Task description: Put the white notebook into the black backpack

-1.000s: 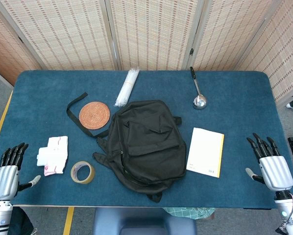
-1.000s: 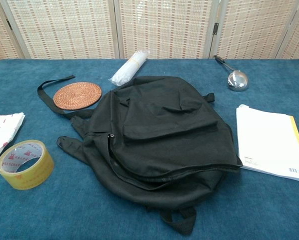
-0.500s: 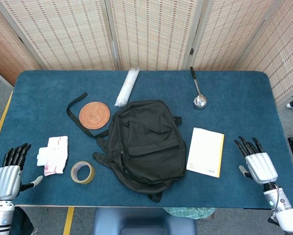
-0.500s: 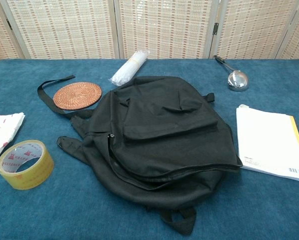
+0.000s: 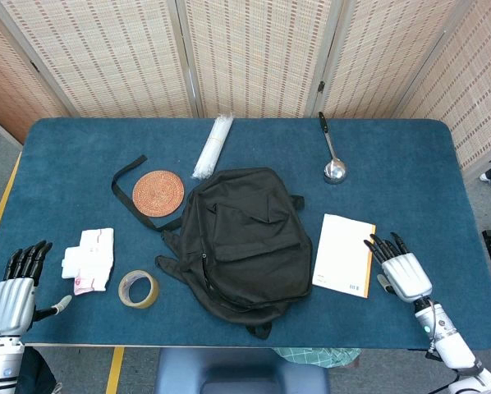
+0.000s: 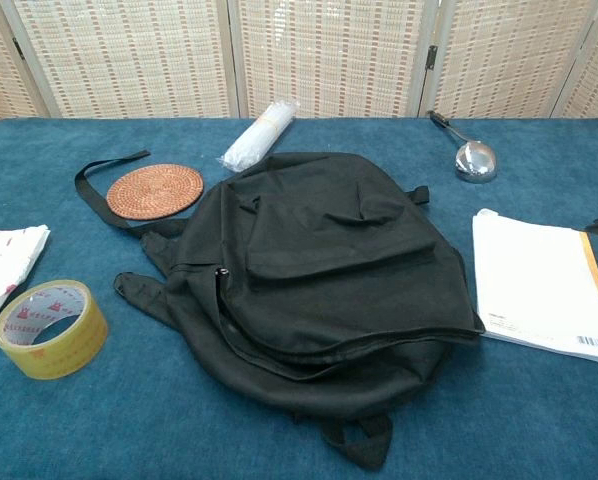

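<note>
Backpack [image 5: 244, 238] lies flat mid-table; white notebook [image 5: 344, 254] sits at its three o'clock, long axis twelve-to-six. Right hand [image 5: 401, 268], released and empty, is moving just beside the notebook's three o'clock edge; left hand [image 5: 14, 287], likewise released, far off.

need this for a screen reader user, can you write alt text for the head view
A black backpack lies flat mid-table on a blue cloth, a white notebook just to its right, with the right hand open beside the notebook's far edge. A woven coaster, tape roll, and ladle lie around; the left hand rests open at the table's near left corner.
</note>
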